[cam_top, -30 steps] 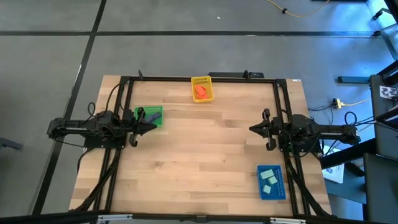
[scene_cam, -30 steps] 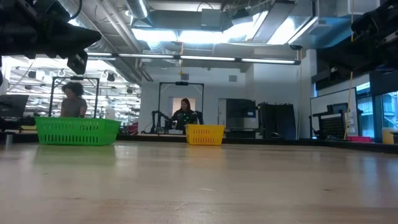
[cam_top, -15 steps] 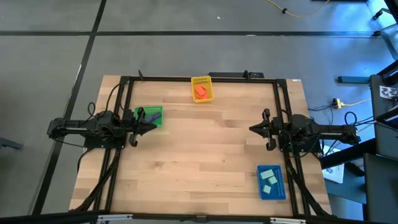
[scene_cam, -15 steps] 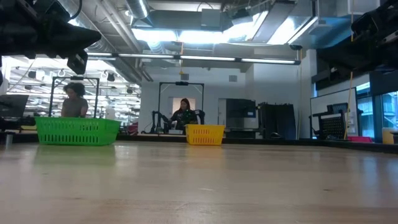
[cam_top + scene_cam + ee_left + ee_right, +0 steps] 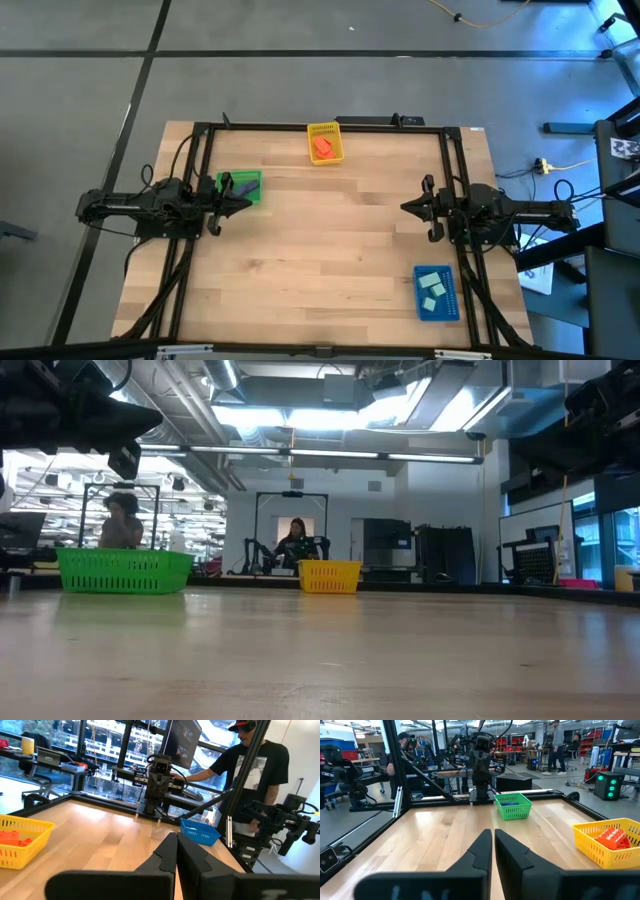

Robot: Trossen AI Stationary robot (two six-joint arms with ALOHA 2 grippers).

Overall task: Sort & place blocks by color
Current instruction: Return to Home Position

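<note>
Orange-red blocks (image 5: 322, 147) lie in the yellow tray (image 5: 325, 129) at the table's far edge; they show too in the right wrist view (image 5: 612, 837) and the left wrist view (image 5: 10, 839). Dark purple blocks (image 5: 246, 186) sit in the green tray (image 5: 240, 177) on the left. Pale mint blocks (image 5: 433, 289) lie in the blue tray (image 5: 434, 312) near the right front. My left gripper (image 5: 249, 204) hovers shut beside the green tray, and my right gripper (image 5: 404, 207) hovers shut over the right half of the table. Each holds nothing.
A black frame (image 5: 320, 126) runs round the table's edges. Bare wood (image 5: 330, 250) spreads across the table's middle and near part. A person (image 5: 260, 765) stands beyond the right side, and other people (image 5: 298, 540) show in the room beyond the far edge.
</note>
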